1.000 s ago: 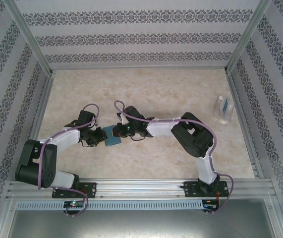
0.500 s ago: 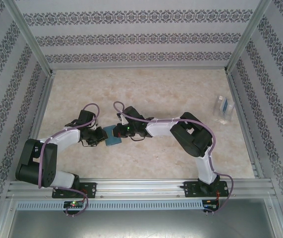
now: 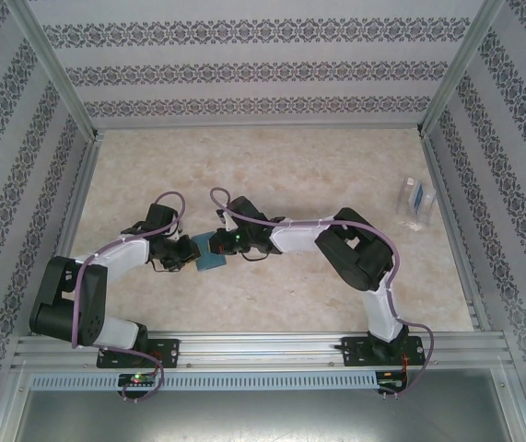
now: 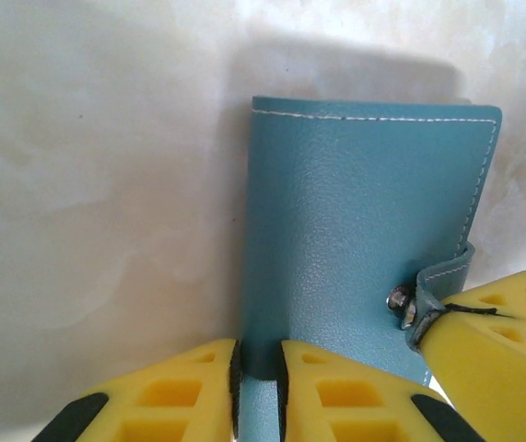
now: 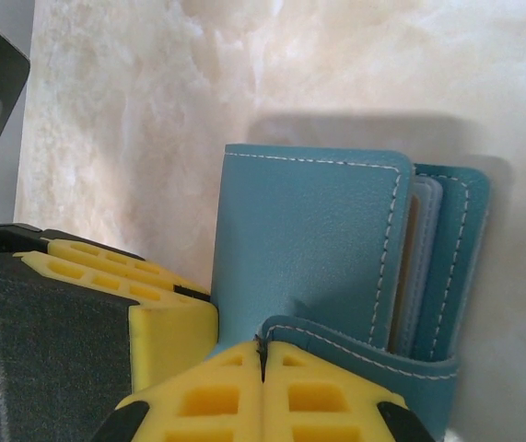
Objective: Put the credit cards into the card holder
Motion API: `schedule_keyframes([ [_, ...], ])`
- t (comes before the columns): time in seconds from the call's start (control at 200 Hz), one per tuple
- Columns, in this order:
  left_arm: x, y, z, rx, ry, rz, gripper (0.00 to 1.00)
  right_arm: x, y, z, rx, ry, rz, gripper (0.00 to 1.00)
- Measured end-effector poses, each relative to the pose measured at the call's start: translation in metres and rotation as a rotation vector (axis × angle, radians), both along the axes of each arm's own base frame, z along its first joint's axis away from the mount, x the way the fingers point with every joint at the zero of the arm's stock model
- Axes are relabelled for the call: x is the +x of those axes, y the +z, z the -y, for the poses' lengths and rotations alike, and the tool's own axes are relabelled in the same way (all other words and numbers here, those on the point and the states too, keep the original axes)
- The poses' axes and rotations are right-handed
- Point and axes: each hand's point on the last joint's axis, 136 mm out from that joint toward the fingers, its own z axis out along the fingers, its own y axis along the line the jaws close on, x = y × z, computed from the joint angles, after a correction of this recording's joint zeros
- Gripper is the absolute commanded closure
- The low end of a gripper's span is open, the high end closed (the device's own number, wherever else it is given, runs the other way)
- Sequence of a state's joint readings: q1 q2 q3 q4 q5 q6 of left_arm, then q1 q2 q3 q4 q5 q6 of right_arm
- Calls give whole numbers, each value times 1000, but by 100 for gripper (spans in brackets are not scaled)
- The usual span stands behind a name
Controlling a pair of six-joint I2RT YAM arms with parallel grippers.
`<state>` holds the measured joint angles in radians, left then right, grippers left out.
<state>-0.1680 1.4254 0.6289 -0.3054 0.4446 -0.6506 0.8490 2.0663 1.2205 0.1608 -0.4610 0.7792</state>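
Greyish plastic cards (image 5: pixel 421 267) sit inside the folded teal leather card holder (image 4: pixel 355 249), mid-frame. The left pincer (image 4: pixel 258 354) pinches its edge and the right pincer (image 5: pixel 263 348) clamps its strap (image 5: pixel 373 364). Probably only fastening is left.

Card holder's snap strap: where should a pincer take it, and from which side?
Pinch the strap at its thin flat end, across both faces, coming edge-on from the side where it curls clear of the card holder. The right pincer is shut on it there.
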Motion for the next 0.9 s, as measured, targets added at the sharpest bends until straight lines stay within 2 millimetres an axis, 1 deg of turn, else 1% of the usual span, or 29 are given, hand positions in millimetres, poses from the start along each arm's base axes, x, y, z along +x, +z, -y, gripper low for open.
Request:
schedule_keyframes([
  [0.699, 1, 0, 0, 1, 0, -2, 81, 5, -3, -5, -13, 2, -7, 100],
  [0.899, 1, 0, 0, 1, 0, -2, 81, 4, -4, -6, -67, 16, 35, 100],
])
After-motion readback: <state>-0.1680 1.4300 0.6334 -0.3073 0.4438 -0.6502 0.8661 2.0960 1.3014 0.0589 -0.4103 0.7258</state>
